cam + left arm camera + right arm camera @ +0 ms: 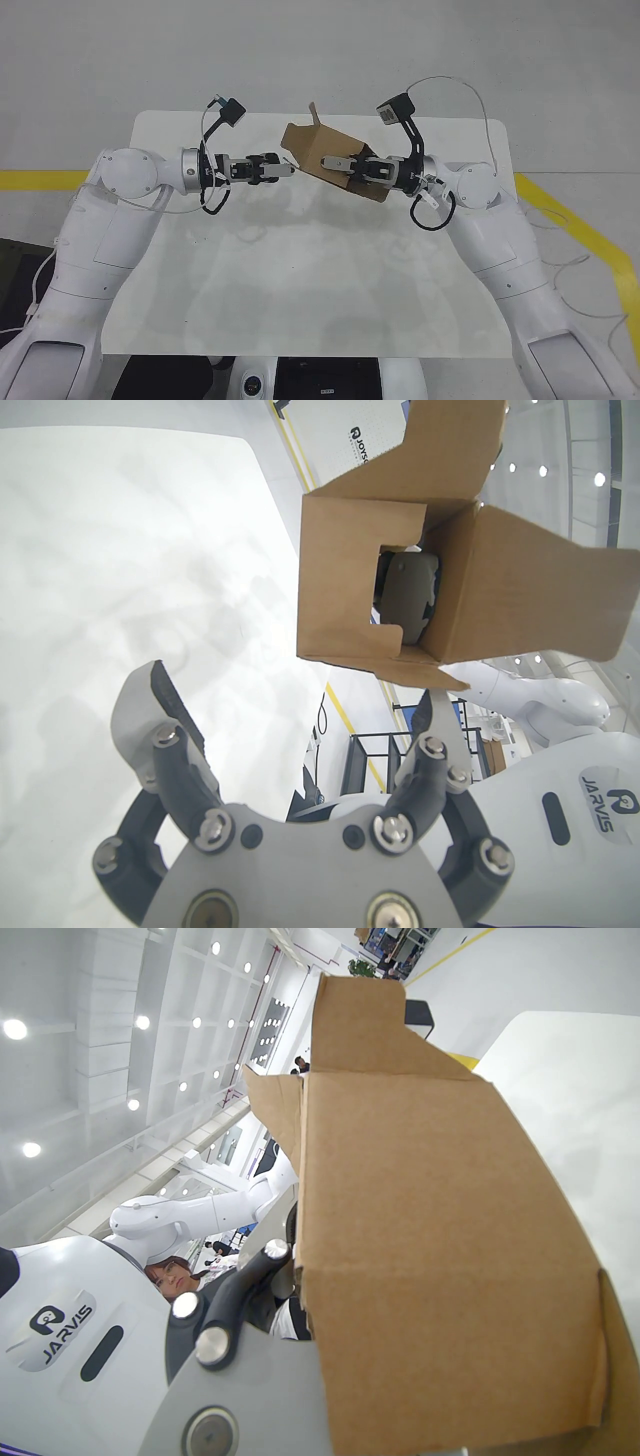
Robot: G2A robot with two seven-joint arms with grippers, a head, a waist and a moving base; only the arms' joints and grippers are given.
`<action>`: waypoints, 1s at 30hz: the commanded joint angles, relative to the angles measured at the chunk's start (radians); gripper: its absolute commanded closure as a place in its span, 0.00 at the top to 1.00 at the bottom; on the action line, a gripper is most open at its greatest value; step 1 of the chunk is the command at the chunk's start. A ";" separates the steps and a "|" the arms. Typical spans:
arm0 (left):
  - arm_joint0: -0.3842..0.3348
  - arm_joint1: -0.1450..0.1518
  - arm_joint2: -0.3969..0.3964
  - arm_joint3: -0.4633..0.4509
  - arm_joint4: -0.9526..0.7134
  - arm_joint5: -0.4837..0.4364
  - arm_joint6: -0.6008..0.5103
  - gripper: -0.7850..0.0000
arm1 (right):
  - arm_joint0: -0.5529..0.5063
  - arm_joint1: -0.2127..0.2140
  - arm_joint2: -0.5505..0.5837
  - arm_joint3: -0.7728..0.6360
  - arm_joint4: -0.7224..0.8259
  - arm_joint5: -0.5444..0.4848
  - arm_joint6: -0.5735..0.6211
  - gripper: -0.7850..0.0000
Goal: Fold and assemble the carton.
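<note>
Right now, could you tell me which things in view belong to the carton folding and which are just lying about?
Job: brown cardboard carton, flaps loose, held aloft; right gripper, clamped on it; left gripper, open beside a flap.
Not the job: white rectangular table beneath; yellow floor tape.

Right wrist view: carton [425, 1228] wall covers the fingers of the right gripper [338, 165]; carton runs off the frame edge. Left wrist view: 1 flap [550, 600] cut by frame edge; grey shape [407, 595] inside the carton's opening mostly hidden, cannot identify.
</note>
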 commanded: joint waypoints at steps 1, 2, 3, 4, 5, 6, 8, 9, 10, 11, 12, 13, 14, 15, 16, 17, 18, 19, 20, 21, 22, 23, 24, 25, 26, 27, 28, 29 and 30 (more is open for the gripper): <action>0.001 0.000 0.000 0.000 0.000 0.000 0.000 1.00 | 0.000 0.000 -0.002 -0.001 0.006 0.004 0.012 0.00; 0.001 0.000 0.001 -0.001 0.000 0.001 -0.001 1.00 | 0.000 0.000 -0.004 -0.001 0.011 0.005 0.023 0.00; 0.001 0.000 0.003 -0.001 0.000 0.002 -0.003 1.00 | 0.000 0.000 -0.006 0.000 0.016 0.006 0.030 0.00; 0.001 0.000 0.004 -0.001 -0.001 0.002 -0.003 1.00 | 0.001 -0.001 -0.009 -0.001 0.017 0.008 0.035 0.00; 0.001 0.000 0.005 -0.002 -0.001 0.003 -0.005 1.00 | 0.002 -0.001 -0.014 -0.004 0.018 0.010 0.040 0.00; 0.001 0.000 0.007 -0.003 -0.002 0.002 -0.006 1.00 | 0.003 -0.002 -0.017 -0.006 0.021 0.013 0.043 0.00; 0.000 0.000 0.010 -0.004 -0.003 0.002 -0.009 1.00 | 0.008 -0.004 -0.023 -0.004 0.026 0.015 0.052 0.00; 0.000 -0.001 0.012 -0.005 -0.004 0.002 -0.010 1.00 | 0.010 -0.005 -0.028 -0.004 0.027 0.014 0.054 0.00; 0.000 -0.001 0.013 -0.006 -0.004 0.002 -0.011 1.00 | 0.012 -0.006 -0.032 -0.002 0.029 0.013 0.055 0.00; 0.000 -0.001 0.015 -0.007 -0.002 0.002 -0.011 1.00 | 0.014 -0.007 -0.035 -0.001 0.030 0.013 0.054 0.00; 0.000 -0.001 0.017 -0.008 -0.003 0.002 -0.013 1.00 | 0.017 -0.008 -0.038 -0.001 0.031 0.012 0.055 0.00; -0.001 -0.001 0.018 -0.008 -0.003 0.002 -0.013 1.00 | 0.018 -0.009 -0.041 0.000 0.032 0.011 0.055 0.00; -0.001 -0.001 0.019 -0.008 -0.003 0.002 -0.014 1.00 | 0.019 -0.010 -0.043 0.002 0.033 0.011 0.056 0.00; -0.001 -0.001 0.020 -0.008 -0.003 0.003 -0.014 1.00 | 0.020 -0.011 -0.044 0.003 0.034 0.010 0.056 0.00; -0.002 -0.001 0.020 -0.007 -0.004 0.003 -0.014 1.00 | 0.021 -0.011 -0.045 0.005 0.035 0.009 0.057 0.00; -0.002 -0.001 0.021 -0.007 -0.004 0.003 -0.014 1.00 | 0.021 -0.011 -0.046 0.007 0.036 0.007 0.058 0.00; -0.002 -0.001 0.021 -0.007 -0.004 0.003 -0.014 1.00 | 0.021 -0.012 -0.046 0.009 0.038 0.006 0.058 0.00; -0.002 -0.001 0.021 -0.007 -0.004 0.003 -0.014 1.00 | 0.021 -0.012 -0.046 0.010 0.040 0.005 0.059 0.00; -0.002 -0.001 0.021 -0.007 -0.004 0.003 -0.014 1.00 | 0.021 -0.012 -0.046 0.011 0.040 0.005 0.060 0.00; -0.002 -0.001 0.021 -0.007 -0.004 0.003 -0.014 1.00 | 0.021 -0.012 -0.045 0.012 0.041 0.004 0.061 0.00; -0.003 -0.001 0.021 -0.007 -0.004 0.003 -0.014 1.00 | 0.022 -0.012 -0.045 0.012 0.041 0.004 0.061 0.00; -0.003 -0.001 0.021 -0.008 -0.005 0.003 -0.014 1.00 | 0.022 -0.012 -0.045 0.013 0.041 0.004 0.061 0.00; -0.003 -0.001 0.021 -0.008 -0.005 0.002 -0.013 1.00 | 0.022 -0.012 -0.045 0.012 0.040 0.004 0.060 0.00; -0.003 -0.001 0.021 -0.009 -0.005 0.002 -0.013 1.00 | 0.022 -0.012 -0.044 0.012 0.040 0.004 0.060 0.00; -0.003 -0.001 0.020 -0.009 -0.005 0.002 -0.013 1.00 | 0.022 -0.012 -0.044 0.012 0.040 0.005 0.060 0.00; -0.002 0.000 0.020 -0.010 -0.005 0.003 -0.014 1.00 | 0.022 -0.012 -0.044 0.011 0.039 0.005 0.060 0.00; -0.002 0.000 0.019 -0.010 -0.005 0.003 -0.014 1.00 | 0.022 -0.012 -0.044 0.011 0.039 0.005 0.059 0.00; -0.002 0.000 0.019 -0.011 -0.005 0.004 -0.014 1.00 | 0.022 -0.012 -0.045 0.011 0.039 0.005 0.059 0.00; -0.002 0.000 0.019 -0.011 -0.006 0.004 -0.014 1.00 | 0.022 -0.013 -0.045 0.012 0.039 0.005 0.058 0.00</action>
